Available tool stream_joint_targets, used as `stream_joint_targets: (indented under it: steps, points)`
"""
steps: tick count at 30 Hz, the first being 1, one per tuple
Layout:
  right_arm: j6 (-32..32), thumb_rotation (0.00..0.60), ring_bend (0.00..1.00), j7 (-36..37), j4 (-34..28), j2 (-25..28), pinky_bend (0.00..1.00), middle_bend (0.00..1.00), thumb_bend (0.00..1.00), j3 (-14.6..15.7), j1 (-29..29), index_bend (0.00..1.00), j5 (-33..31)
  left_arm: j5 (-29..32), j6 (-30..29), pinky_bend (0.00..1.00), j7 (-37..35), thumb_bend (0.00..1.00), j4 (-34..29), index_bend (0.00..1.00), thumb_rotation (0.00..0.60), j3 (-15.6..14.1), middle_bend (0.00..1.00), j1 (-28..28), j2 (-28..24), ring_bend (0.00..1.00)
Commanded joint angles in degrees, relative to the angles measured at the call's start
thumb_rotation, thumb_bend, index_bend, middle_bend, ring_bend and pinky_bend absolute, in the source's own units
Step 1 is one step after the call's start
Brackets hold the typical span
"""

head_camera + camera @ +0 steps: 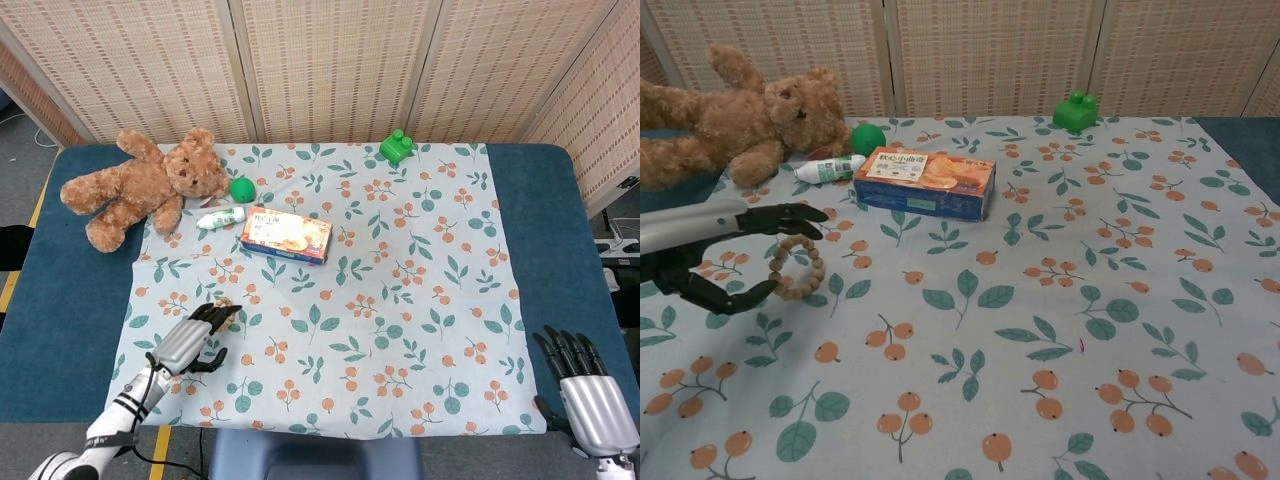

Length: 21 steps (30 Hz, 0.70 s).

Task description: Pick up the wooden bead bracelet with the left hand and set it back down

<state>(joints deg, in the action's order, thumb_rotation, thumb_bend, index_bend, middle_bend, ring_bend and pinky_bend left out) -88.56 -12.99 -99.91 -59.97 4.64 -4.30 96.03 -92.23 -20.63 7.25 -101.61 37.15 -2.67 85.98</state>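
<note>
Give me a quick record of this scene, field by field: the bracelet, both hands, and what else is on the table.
bracelet: wooden bead bracelet by the left hand's fingertips; whether held or lying on the cloth cannot be told
left hand: left hand over the floral cloth, fingers apart around the bracelet
right hand: right hand off the cloth's near right corner, holding nothing
other items: teddy bear, green ball, small bottle, snack box, green block
</note>
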Motion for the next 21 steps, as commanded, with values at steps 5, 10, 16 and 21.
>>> stream_joint_targets:
  steps: [5,10,16,21]
  points:
    - [0.7,0.6,0.0,-0.9,0.0,-0.6,0.0,0.0,0.22,0.5,0.2,0.0,1.1,-23.2,-27.7,0.06,-29.9,0.54,0.2,0.0,0.6,-19.9,0.08,-2.7,-14.3,0.05]
    - [-0.2,0.6,0.0,-1.3,0.1,-0.7,0.0,0.0,0.22,0.7,-0.2,0.0,2.1,-25.3,-38.3,0.05,-28.4,0.54,4.3,0.0,0.6,-24.6,0.08,-2.3,-16.6,0.04]
    - [-1.4,0.6,0.0,-2.5,0.6,-1.5,0.0,0.0,0.22,0.4,-0.8,0.0,2.0,-29.2,-57.5,0.03,-12.6,0.51,14.1,0.0,0.6,-30.3,0.01,6.4,-15.1,0.0]
    - [-1.4,0.6,0.0,-3.3,0.6,-2.0,0.0,0.0,0.22,0.1,-0.9,0.0,1.8,-27.7,-63.2,0.03,-6.2,0.51,19.5,0.0,0.6,-32.7,0.0,8.9,-12.9,0.0]
